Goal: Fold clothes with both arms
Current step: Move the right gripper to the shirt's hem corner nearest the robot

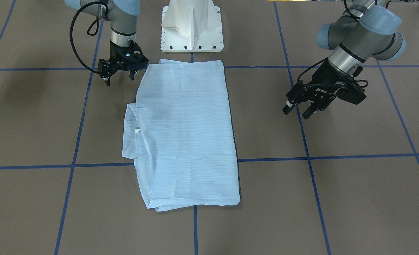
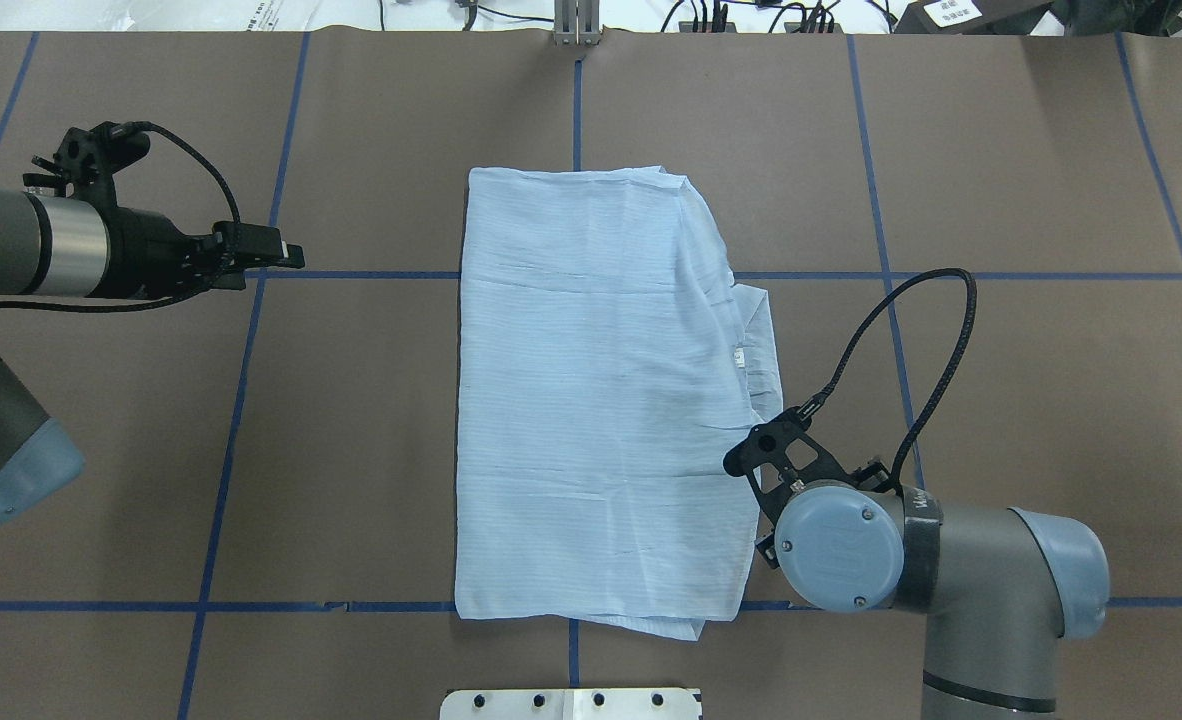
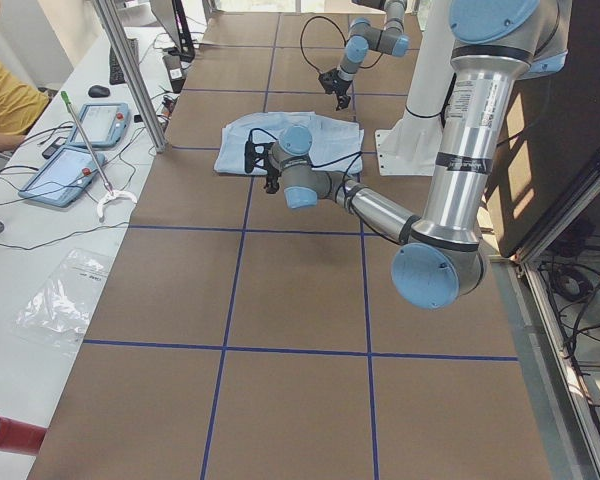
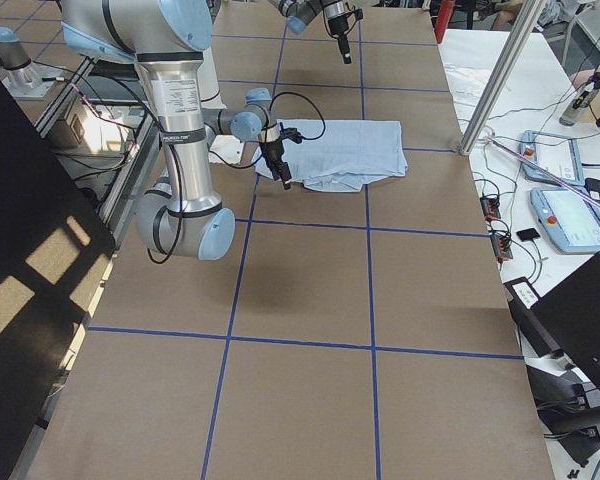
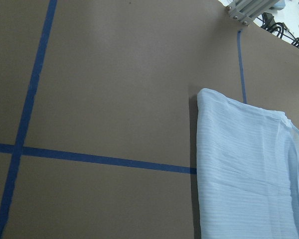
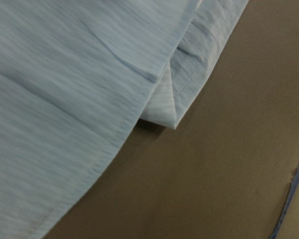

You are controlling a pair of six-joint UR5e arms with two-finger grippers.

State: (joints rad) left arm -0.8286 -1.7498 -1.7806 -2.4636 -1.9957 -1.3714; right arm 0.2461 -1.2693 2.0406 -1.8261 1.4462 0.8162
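The shirt (image 1: 188,127) lies flat at the centre of the table (image 1: 355,198), folded into a long rectangle. One short end sits just in front of the white pedestal base (image 1: 191,28); the other lies toward the far side of the table. The collar (image 1: 129,127) protrudes from the long edge on the robot's right, with the neck label (image 1: 138,131) visible beside it. The folded layers cross the blue tape lines (image 1: 337,157) of the table grid.

The right gripper (image 1: 119,80) is positioned just beside the shirt corner nearest the base, on the collar side, fingers pointing down. Its fingers are spread and hold nothing. The fingertips appear to hang just above the table, though contact cannot be confirmed from these angles. The right wrist view shows a folded hem corner of the shirt (image 6: 65,89) at close range, resting on brown table surface.

The left gripper (image 1: 296,112) is well apart from the shirt, on the opposite long side, tilted toward the fabric. Its fingers are likewise spread and empty. In the overhead view the left gripper (image 2: 271,255) is seen edge-on above a tape line. The left wrist view shows the shirt (image 5: 244,164) at the right of the picture, with bare table to its left.
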